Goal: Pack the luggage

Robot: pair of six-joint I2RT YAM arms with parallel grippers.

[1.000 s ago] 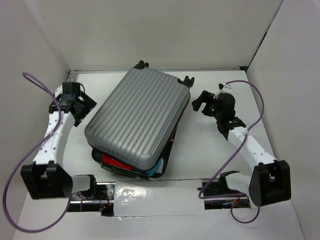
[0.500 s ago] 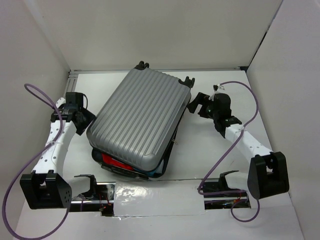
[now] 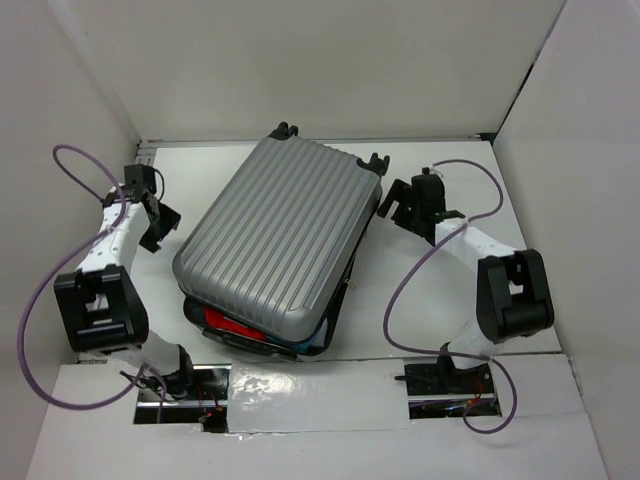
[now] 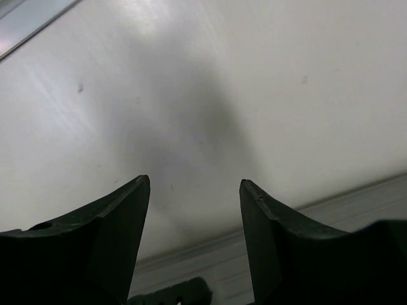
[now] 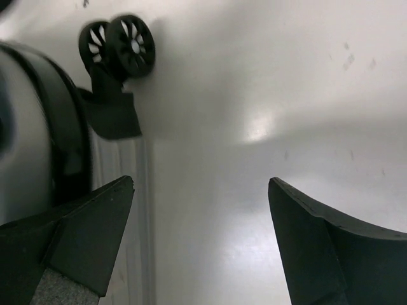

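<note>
White bench (image 3: pixel 415 310), closed by plain walls (image 3: pixel 330 70) at the left, far and right edges, carries the luggage (image 3: pixel 280 235). It lies slanted in the middle, wheels toward the far edge, handle end toward the near edge.

Its two halves are folded together, so I judge the packing mostly done. At the near end the halves do not meet: a red thing (image 3: pixel 228 325) and a blue thing (image 3: pixel 316 336) show in the gap. What is left, I think, is to press the halves together and fasten them.

The right gripper (image 3: pixel 395 205) is just beside the right side of the luggage, near one wheel (image 5: pixel 130 43). Its fingers are spread wide with nothing between them. The left gripper (image 3: pixel 150 215) is near the far-left corner, a little apart from the luggage. Its fingers are also parted and empty, facing bare bench.

Room on the left is narrow, between the luggage and the wall. On the right there is more free bench. At the far edge the wheels are close to the wall. Along the near edge a shiny tape strip (image 3: pixel 300 385) lies between the arm bases.
</note>
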